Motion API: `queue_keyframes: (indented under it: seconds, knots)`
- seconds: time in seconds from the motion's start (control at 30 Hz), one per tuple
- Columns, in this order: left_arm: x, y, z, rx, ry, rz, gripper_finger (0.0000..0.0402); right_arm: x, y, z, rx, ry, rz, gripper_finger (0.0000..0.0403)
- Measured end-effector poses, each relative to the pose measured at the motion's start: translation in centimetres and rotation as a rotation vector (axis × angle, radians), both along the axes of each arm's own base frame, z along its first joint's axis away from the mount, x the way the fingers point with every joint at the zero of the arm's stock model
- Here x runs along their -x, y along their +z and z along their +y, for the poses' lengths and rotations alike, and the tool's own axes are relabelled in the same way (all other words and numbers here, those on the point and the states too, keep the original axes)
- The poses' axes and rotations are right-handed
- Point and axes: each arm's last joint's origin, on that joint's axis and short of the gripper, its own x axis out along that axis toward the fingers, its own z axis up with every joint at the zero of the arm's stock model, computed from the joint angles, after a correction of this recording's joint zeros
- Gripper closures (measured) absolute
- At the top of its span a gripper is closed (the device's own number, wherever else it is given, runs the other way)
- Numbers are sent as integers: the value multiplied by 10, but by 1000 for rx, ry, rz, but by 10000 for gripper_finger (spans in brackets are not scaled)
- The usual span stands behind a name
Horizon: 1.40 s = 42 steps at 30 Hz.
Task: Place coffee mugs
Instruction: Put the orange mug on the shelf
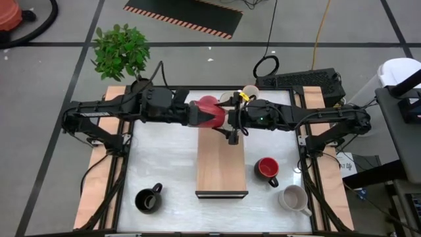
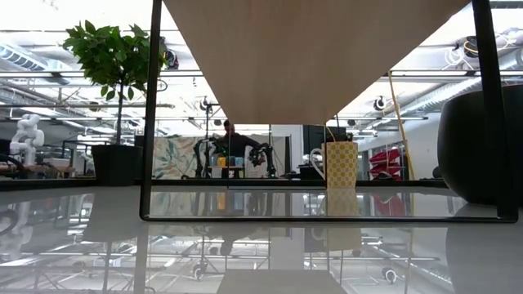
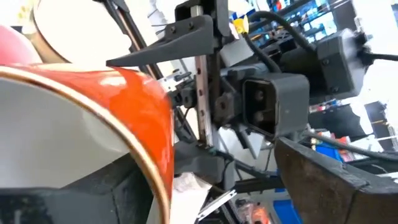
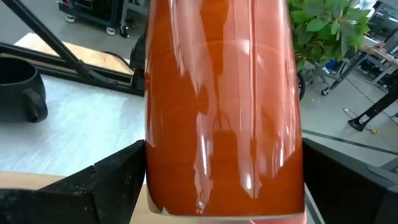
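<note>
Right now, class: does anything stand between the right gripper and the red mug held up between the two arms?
Nothing visible: the red mug fills the gap between the right gripper fingers, above the wooden board.

Nothing readable anywhere I look. The red mug (image 4: 224, 106) right in front of my right pincer shows bare glaze, no lettering, no logo. Past my left pincer, the dark housings of the other arm carry no label I can make out. The yellow patterned cup (image 2: 341, 164) far across the table has a pattern only, no words or numbers.
</note>
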Motion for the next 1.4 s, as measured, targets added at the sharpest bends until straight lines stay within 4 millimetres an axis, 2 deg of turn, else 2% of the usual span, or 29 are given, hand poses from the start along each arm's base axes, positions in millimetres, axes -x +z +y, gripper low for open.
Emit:
queue_keyframes:
  seconds: [0.1,0.2,0.63,0.83,1.13,1.27,1.4]
  knots:
    - [2,1,-1,4,-23,2,93,0,1,0,1,2,-7,35]
    - [2,-1,-1,11,-33,19,117,0,0,0,2,5,0,35]
    - [3,-3,-1,-25,-55,38,306,0,2,0,0,3,-13,35]
    - [4,-5,0,-31,-42,67,368,1,1,0,2,-3,-3,35]
    - [6,-9,0,-35,-43,114,373,1,0,0,-30,-11,-6,10]
    - [7,-11,-1,-82,-73,144,373,4,-1,1,-159,-32,-10,9]
    - [10,-16,-6,-144,-133,202,373,12,2,4,-361,38,6,8]
